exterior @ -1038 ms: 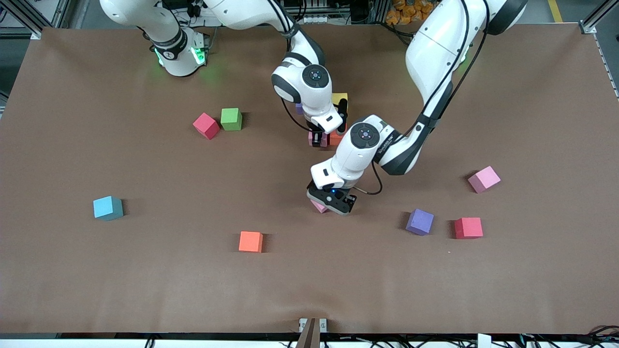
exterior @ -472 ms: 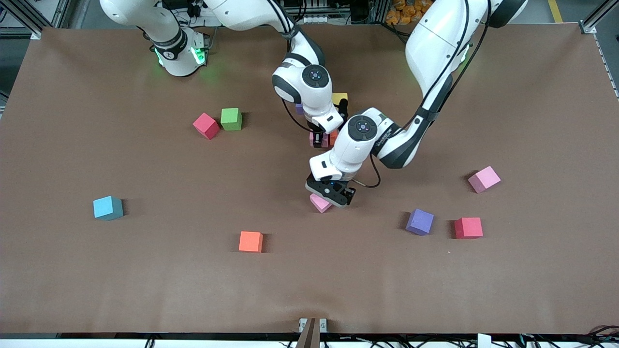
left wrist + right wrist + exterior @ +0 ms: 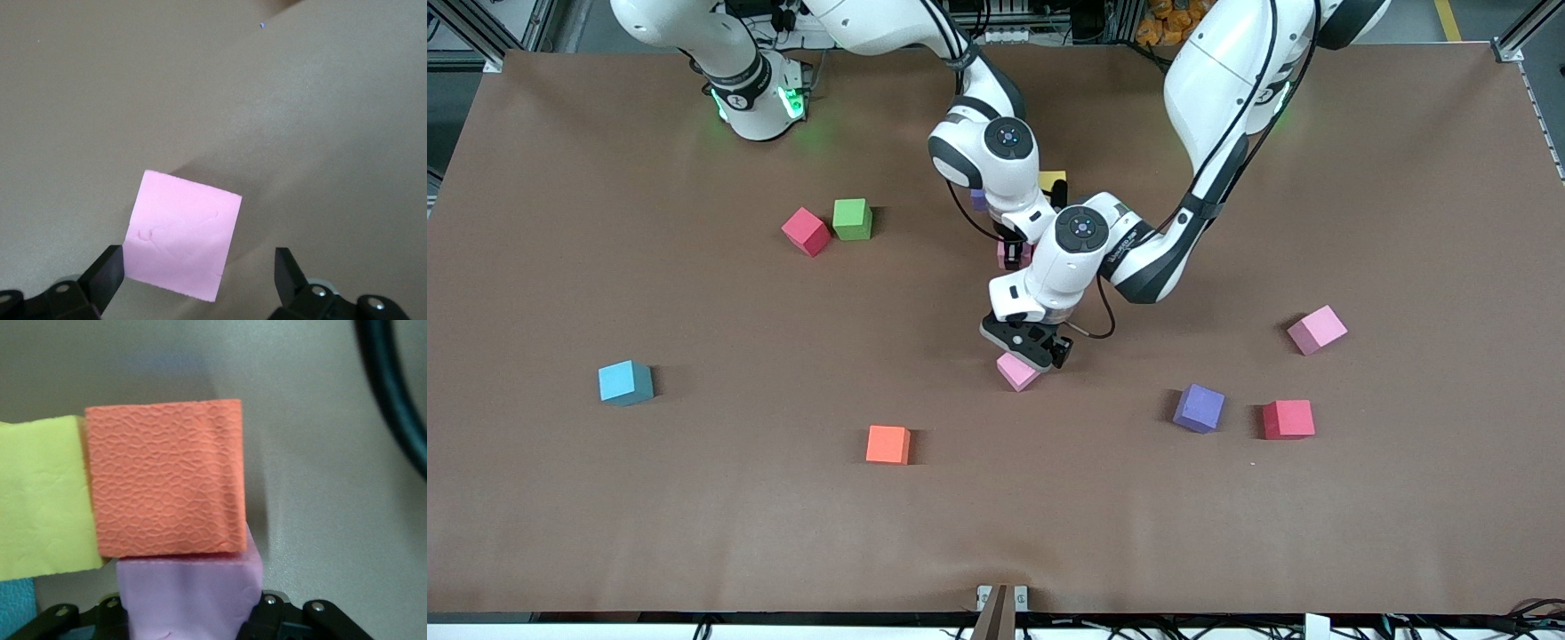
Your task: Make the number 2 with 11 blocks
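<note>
You see the number 2 (image 3: 1040,191) barely begun under the arms, where the right gripper (image 3: 1011,258) pinches a pink block (image 3: 190,597) against an orange block (image 3: 163,477), while the left gripper (image 3: 1030,348) hangs spread over a loose pink cube (image 3: 1016,371), and 7 other cubes lie scattered.

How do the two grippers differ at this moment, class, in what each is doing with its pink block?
The left gripper is open above a loose pink block on the bare table; the right gripper is shut on a pink block. The left's block lies alone; the right's touches an orange block. Both blocks are pink cubes.
</note>
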